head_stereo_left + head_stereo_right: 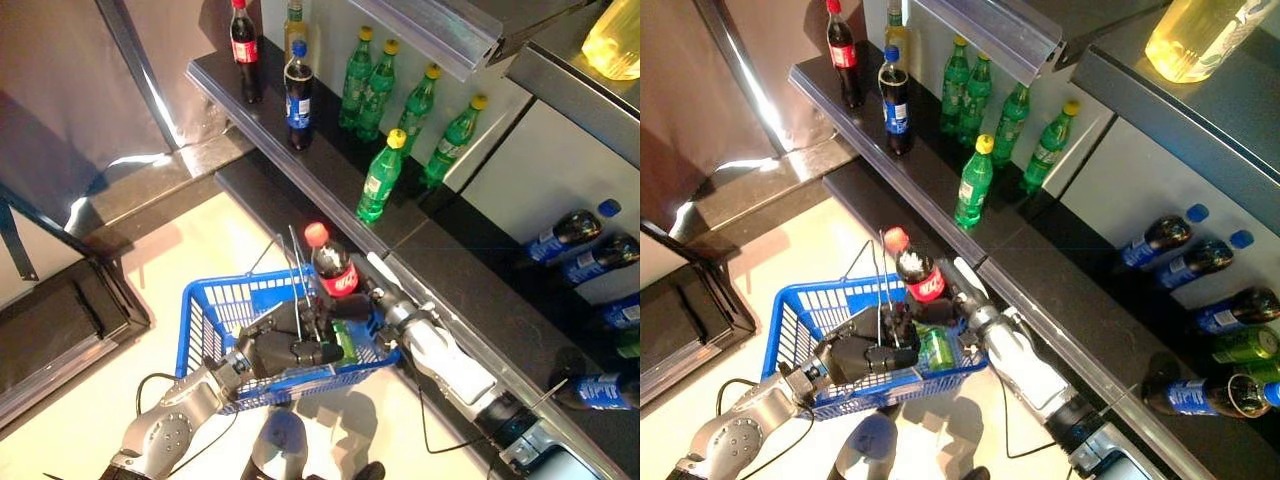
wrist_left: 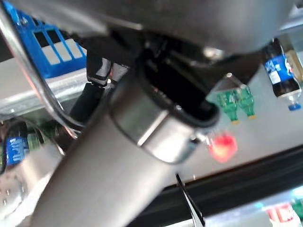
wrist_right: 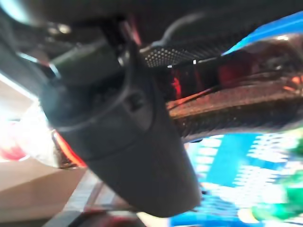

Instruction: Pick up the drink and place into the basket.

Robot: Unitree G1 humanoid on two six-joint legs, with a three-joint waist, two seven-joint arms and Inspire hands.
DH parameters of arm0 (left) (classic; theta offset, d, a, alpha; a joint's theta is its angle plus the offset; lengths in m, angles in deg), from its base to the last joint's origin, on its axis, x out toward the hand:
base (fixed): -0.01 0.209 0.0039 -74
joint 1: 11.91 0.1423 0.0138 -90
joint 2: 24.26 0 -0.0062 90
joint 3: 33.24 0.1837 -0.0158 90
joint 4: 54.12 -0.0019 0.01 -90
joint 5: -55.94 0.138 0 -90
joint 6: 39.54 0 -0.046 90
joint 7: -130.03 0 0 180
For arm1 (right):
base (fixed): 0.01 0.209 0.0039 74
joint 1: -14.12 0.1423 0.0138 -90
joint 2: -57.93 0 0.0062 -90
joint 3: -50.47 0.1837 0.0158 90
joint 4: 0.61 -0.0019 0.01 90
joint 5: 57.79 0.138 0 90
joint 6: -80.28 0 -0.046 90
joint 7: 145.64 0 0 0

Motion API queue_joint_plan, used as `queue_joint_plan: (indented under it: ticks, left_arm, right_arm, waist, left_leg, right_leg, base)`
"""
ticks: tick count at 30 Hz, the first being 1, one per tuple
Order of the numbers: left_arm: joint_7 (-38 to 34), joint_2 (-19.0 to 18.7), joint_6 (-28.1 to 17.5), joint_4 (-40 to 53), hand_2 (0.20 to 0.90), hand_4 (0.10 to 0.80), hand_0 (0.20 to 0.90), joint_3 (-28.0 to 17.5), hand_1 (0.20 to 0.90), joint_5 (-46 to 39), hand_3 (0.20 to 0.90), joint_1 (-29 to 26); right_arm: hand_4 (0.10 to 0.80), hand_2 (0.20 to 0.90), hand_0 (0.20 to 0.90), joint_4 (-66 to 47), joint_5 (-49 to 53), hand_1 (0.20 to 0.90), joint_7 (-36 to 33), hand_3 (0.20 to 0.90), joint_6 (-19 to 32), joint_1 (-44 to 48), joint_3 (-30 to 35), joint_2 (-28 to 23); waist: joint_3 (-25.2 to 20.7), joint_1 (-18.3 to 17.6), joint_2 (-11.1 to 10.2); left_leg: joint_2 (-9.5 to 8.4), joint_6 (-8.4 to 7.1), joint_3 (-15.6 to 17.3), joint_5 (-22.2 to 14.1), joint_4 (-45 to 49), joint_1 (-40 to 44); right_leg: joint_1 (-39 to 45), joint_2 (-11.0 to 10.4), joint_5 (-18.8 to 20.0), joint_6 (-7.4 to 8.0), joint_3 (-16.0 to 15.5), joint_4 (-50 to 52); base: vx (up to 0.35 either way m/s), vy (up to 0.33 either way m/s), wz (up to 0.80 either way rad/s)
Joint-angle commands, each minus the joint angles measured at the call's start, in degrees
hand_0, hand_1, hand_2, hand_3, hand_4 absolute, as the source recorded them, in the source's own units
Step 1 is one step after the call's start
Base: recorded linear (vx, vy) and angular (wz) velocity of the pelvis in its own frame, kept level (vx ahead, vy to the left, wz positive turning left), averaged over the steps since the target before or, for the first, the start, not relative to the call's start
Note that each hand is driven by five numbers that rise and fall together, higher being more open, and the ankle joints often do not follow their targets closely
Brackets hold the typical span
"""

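Holding a dark cola bottle with a red cap and red label (image 1: 333, 268), the right hand (image 1: 365, 305) has its dark fingers curled round the lower body of the bottle. Bottle stands roughly upright, neck and cap clear above the rim of the blue plastic shopping basket (image 1: 212, 305), lower end inside the basket near its shelf-side wall. Right wrist view: dark thumb close-up against the red label, blue mesh behind it.

Left hand (image 1: 290, 350) is over the inside of the basket, by the thin wire handles (image 1: 297, 262) that stand up beside the bottle. Left wrist view is mostly arm and does not show the fingers clearly.

A green can-like item (image 1: 936, 349) lies in the basket just beside the right hand; too small to identify further.

Basket sits low in front of a dark shelf (image 1: 275, 130). On the shelf: one red-label cola bottle (image 1: 244, 45), one blue-label dark cola bottle (image 1: 298, 97), a row of green bottles with yellow caps (image 1: 404, 95) at the back, and one green yellow-capped bottle (image 1: 380, 178) standing alone near the front edge. Lower shelf to the right holds several blue-label dark bottles standing up (image 1: 585, 250). A large yellow-liquid bottle (image 1: 1200, 35) shows on the upper shelf.
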Motion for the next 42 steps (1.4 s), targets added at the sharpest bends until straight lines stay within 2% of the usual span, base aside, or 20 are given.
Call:
queue_joint_plan:
  ticks: [1, 6, 17, 29, 35, 42]
  left_arm:
    - [16.59, 7.94, -10.63, 21.52, 0.300, 0.100, 0.300, 3.18, 0.300, -9.21, 0.200, -10.73]
    - [17.09, 8.16, -9.95, 22.36, 0.300, 0.100, 0.300, 2.57, 0.300, -9.65, 0.200, -10.47]
    - [18.71, 8.68, -8.72, 24.09, 0.300, 0.100, 0.300, 2.87, 0.300, -9.50, 0.200, -10.61]
    - [21.06, 8.72, -7.00, 24.77, 0.300, 0.100, 0.300, 5.40, 0.300, -8.65, 0.200, -11.83]
    - [22.00, 8.17, -6.40, 25.01, 0.300, 0.100, 0.300, 6.49, 0.300, -8.83, 0.200, -12.62]
    - [23.85, 7.50, -6.13, 25.12, 0.300, 0.100, 0.300, 7.81, 0.300, -9.41, 0.200, -13.99]
  right_arm:
    - [0.100, 0.300, 0.300, -1.42, 2.02, 0.300, -1.22, 0.200, 6.94, 3.10, -2.85, 3.40]
    - [0.100, 0.300, 0.300, 1.47, 5.76, 0.300, -0.29, 0.200, 7.24, 0.93, -1.54, 5.98]
    - [0.100, 0.300, 0.300, 4.23, 1.00, 0.300, 1.60, 0.200, 5.92, -0.03, -2.96, 7.18]
    - [0.100, 0.300, 0.300, 0.31, -9.25, 0.300, 5.80, 0.200, 3.82, 5.86, -7.63, 4.09]
    - [0.100, 0.300, 0.300, -1.77, -13.63, 0.300, 10.00, 0.200, 2.45, 9.50, -9.83, 1.83]
    - [0.100, 0.300, 0.300, -1.60, -14.29, 0.300, 15.00, 0.200, 1.10, 13.16, -12.06, 0.00]
  waist:
    - [-17.05, 0.59, 1.42]
    - [-17.26, 0.90, 1.42]
    - [-17.29, 1.28, 1.26]
    - [-17.30, 1.79, 0.81]
    - [-17.11, 2.18, 0.37]
    - [-17.25, 2.78, -0.30]
  left_leg:
    - [0.22, 0.82, -3.12, 0.67, -2.98, 1.47]
    - [0.18, 0.84, -3.29, 0.73, -2.98, 1.20]
    - [0.01, 0.86, -3.55, 0.75, -2.98, 0.97]
    - [-0.22, 0.85, -4.27, 0.91, -2.98, 0.82]
    - [-0.32, 0.83, -4.69, 0.94, -2.98, 0.74]
    - [-0.52, 0.72, -5.24, 0.94, -2.98, 0.69]
  right_leg:
    - [-0.29, 1.31, -0.74, -3.01, -2.29, 4.53]
    - [-0.34, 1.16, -0.63, -2.88, -2.60, 4.47]
    - [-0.30, 1.14, -0.68, -2.91, -2.82, 4.44]
    - [-0.11, 1.18, -0.52, -2.90, -3.08, 4.32]
    - [-0.01, 1.24, -0.51, -2.95, -3.27, 4.31]
    - [0.26, 1.31, -0.44, -2.95, -3.69, 4.12]
  base:
    - [0.000, 0.000, 0.00]
    - [-0.002, 0.002, 0.02]
    - [-0.001, 0.005, 0.03]
    - [0.000, 0.000, 0.00]
    - [0.000, 0.000, 0.00]
    - [0.002, 0.000, 0.01]
